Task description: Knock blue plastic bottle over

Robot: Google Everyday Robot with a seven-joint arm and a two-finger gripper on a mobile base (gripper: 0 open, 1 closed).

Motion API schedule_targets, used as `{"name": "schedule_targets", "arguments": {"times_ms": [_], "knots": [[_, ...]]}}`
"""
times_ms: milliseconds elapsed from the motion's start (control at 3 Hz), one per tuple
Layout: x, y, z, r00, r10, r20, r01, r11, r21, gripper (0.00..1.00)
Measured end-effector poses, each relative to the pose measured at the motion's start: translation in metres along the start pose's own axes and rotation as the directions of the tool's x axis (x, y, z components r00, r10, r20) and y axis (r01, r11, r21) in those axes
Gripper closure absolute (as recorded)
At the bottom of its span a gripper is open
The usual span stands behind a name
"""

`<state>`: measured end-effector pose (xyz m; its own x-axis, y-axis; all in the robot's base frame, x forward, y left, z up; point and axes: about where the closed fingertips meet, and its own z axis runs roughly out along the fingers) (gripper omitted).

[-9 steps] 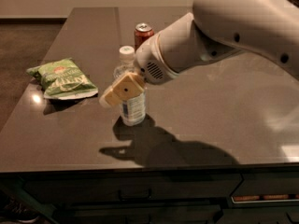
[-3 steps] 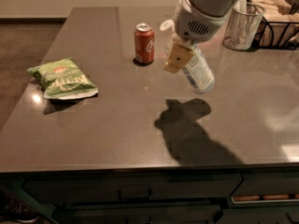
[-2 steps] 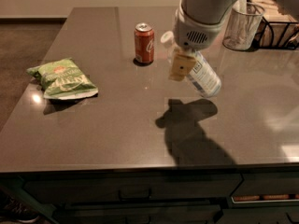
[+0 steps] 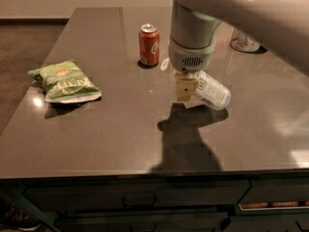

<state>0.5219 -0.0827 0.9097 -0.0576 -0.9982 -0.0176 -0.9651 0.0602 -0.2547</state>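
The blue plastic bottle is held tilted above the dark tabletop, right of centre, with its base toward the right. Its pale label faces me, and its white cap shows to the left of the gripper. My gripper hangs straight down from the thick white arm. It holds the bottle around its middle.
A red-orange soda can stands upright just left of the arm. A green snack bag lies near the table's left edge. A clear glass container stands at the back right. Drawers run below the table's front edge.
The bottle stood upright at first. It was then tilted beside the can, and now slants down to the right in the gripper. The arm has swung right and lower with it.
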Motion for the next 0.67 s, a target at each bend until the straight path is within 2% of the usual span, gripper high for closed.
{"name": "schedule_targets", "arguments": {"times_ms": [333,667], "knots": [[-0.001,0.006,0.017,0.998,-0.046,-0.045,0.045,0.9985,-0.032,0.35],[-0.003,0.011,0.027,0.996,-0.078,-0.053,0.075,0.9951,-0.065,0.12]]}}
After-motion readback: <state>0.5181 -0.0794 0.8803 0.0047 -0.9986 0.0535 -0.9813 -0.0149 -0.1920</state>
